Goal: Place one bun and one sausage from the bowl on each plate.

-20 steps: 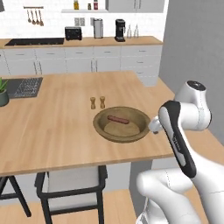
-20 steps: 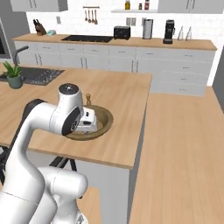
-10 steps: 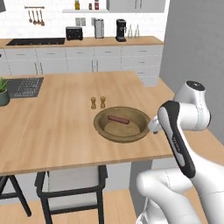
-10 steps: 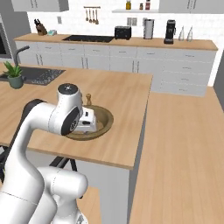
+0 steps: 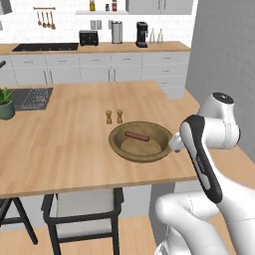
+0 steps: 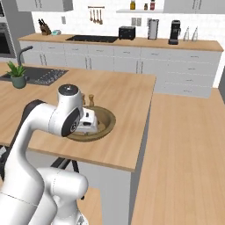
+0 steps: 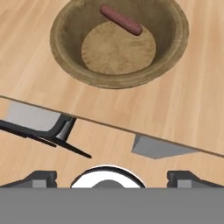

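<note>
Wooden bowl (image 5: 141, 141): wide, shallow, brown, thick rim; stands on the desk (image 5: 60, 134) near its front edge. Contents: one sausage (image 5: 136, 136), reddish-brown, lying on the far side of the bowl's floor.
Two small shakers (image 5: 114, 116): upright, side by side, just beyond the bowl's far rim.
Potted plant (image 5: 6, 103): far left, beside the sink.
Gripper (image 7: 112, 177): above the desk's front edge, beside the bowl, well clear of the sausage; fingers spread wide, holding nothing.
Chair (image 5: 82, 209): under the desk's front edge.
</note>
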Robot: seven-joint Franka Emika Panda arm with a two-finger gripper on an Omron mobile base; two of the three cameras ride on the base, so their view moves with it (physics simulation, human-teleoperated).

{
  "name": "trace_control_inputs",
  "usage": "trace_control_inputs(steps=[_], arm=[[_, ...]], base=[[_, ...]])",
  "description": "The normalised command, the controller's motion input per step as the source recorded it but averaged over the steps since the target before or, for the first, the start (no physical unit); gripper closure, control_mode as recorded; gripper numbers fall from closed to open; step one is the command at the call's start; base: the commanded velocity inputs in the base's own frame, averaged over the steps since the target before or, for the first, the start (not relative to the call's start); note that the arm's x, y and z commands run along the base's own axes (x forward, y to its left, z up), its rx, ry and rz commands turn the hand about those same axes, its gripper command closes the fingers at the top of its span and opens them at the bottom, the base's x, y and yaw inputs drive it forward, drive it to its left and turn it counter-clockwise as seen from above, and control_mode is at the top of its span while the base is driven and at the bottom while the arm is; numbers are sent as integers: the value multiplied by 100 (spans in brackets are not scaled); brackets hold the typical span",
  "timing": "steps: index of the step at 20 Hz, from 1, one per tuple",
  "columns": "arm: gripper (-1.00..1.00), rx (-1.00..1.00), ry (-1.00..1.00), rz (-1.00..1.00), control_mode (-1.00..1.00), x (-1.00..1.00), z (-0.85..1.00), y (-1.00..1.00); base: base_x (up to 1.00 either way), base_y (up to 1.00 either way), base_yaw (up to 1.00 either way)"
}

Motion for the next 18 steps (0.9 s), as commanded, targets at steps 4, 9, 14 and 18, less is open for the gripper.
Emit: trace_control_inputs(steps=[4,9,14,18], arm=[[-100,-5,-2,11,-100,26,44,0],[-100,-2,-11,8,-100,36,23,0],[-100,-3,0,1,-100,100,-20,40],[-100,-9,1,0,-100,100,-22,68]], base=[[0,0,0],[0,0,0],[0,0,0],[0,0,0]])
